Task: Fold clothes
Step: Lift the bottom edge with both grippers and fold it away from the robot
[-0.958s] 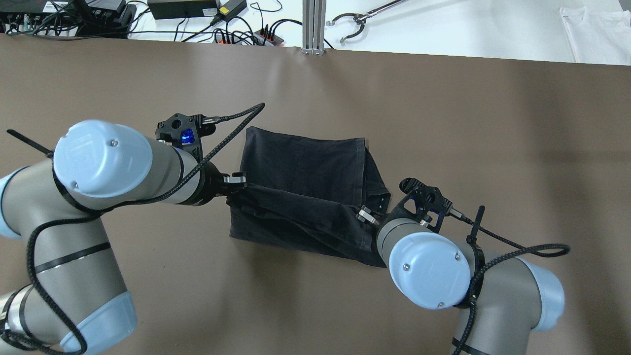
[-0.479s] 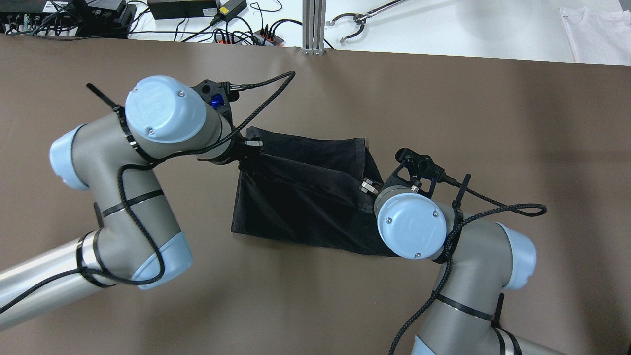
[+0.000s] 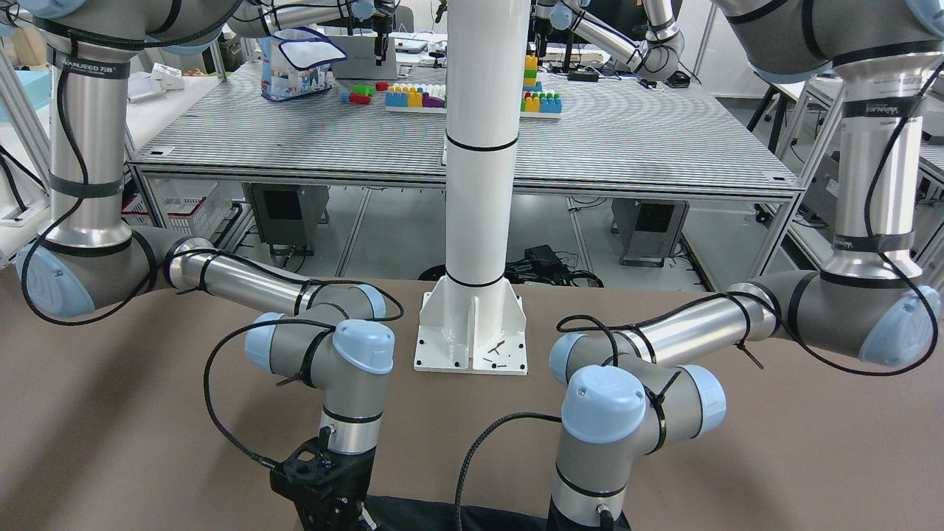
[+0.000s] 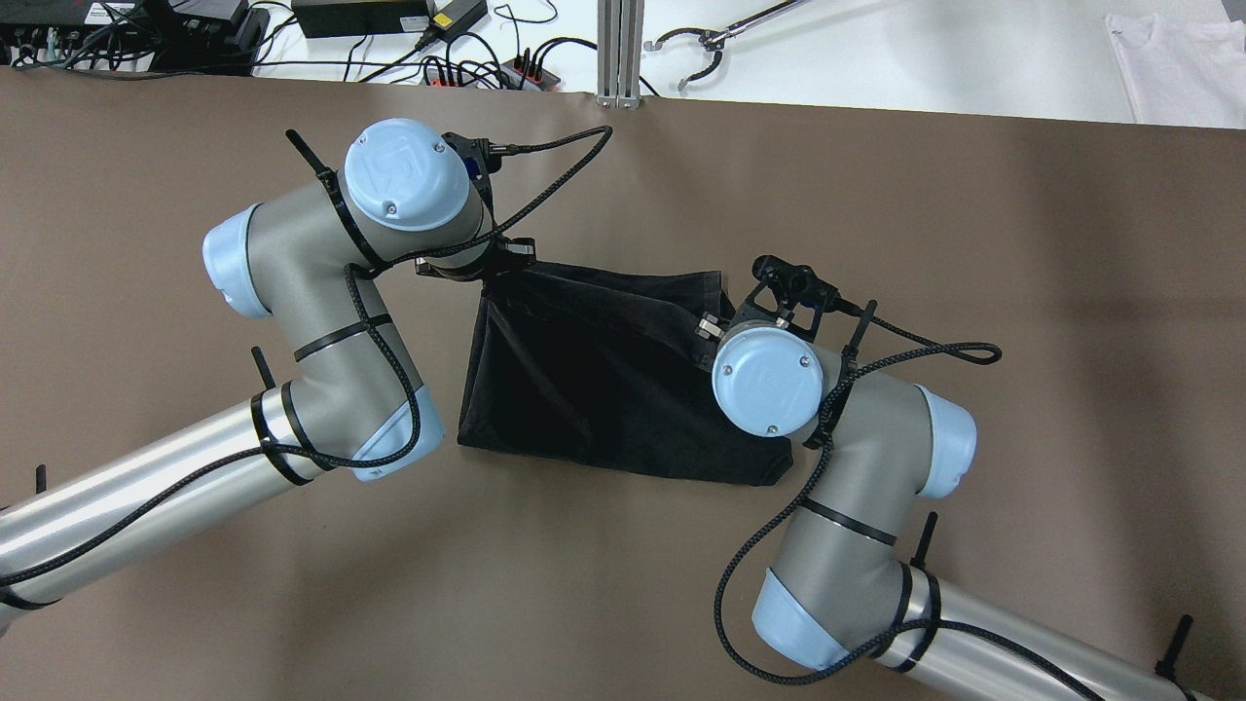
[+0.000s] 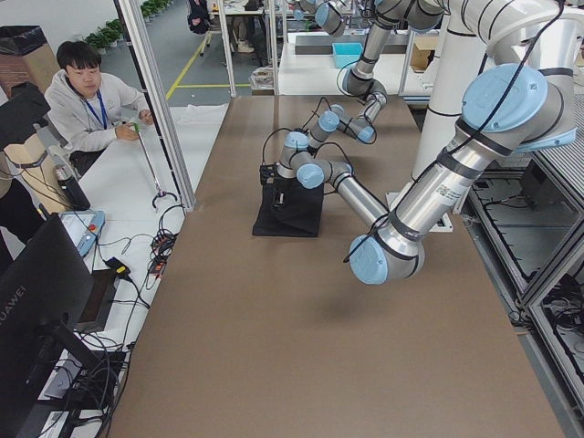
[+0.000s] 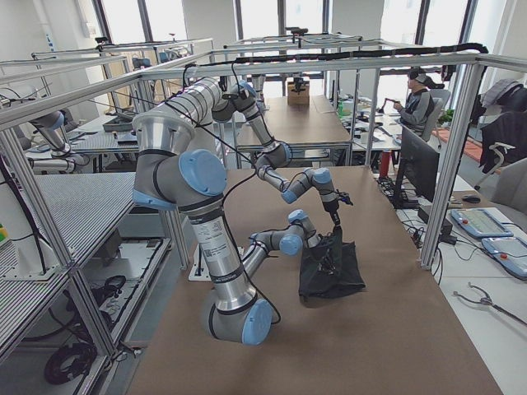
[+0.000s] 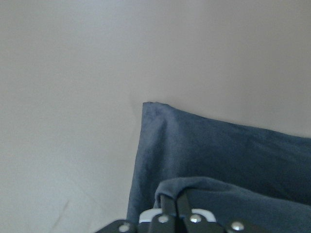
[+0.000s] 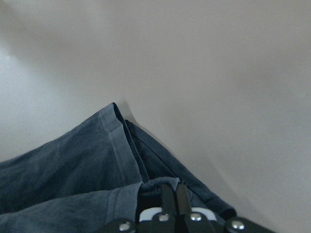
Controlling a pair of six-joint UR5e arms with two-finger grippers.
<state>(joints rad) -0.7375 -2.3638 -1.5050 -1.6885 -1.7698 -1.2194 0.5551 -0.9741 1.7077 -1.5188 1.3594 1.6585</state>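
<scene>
Black cloth (image 4: 604, 389) on brown table (image 4: 973, 292), top layer held up | L gripper (image 4: 508, 258) jaws pinching its far-left corner | R gripper (image 4: 713, 326) jaws pinching far-right corner

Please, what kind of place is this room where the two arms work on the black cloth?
Probably a robotics lab, perhaps for recording demonstrations. More robot arms stand at a metal-frame table behind, toy bricks lie on it, and a seated person sits at a side desk.
</scene>
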